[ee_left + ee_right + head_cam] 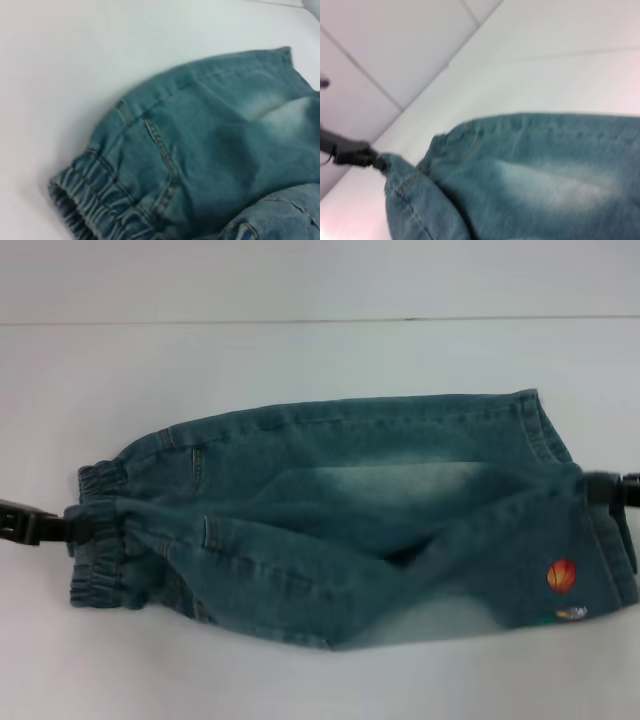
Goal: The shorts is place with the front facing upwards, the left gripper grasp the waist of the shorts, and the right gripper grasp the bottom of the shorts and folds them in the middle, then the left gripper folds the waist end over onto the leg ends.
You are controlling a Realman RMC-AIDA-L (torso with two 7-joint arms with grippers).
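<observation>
Item: the shorts (350, 510), faded blue-green denim, lying lengthwise across the white worktop (300, 360), folded along the middle so one leg lies over the other; gathered waist (100, 530) toward my left, the bottom (610, 540) toward my right, orange ball embroidery (561, 575) near that hem

Holders: my left hand (62, 527) is closed on the waistband at its mid-height; my right hand (600, 490) is pinched on the hem edge. I judge the two grips sit at opposite ends to keep the cloth stretched and the lengthwise fold straight, which should leave the waist end ready to be carried over onto the leg ends

Condition: upper layer rumpled, with a dark gap at the centre where it puckers; far edge fairly flat in the left wrist view

Surface: plain white, smooth, matte. Room: a pale wall with seam lines behind, seen in the right wrist view
</observation>
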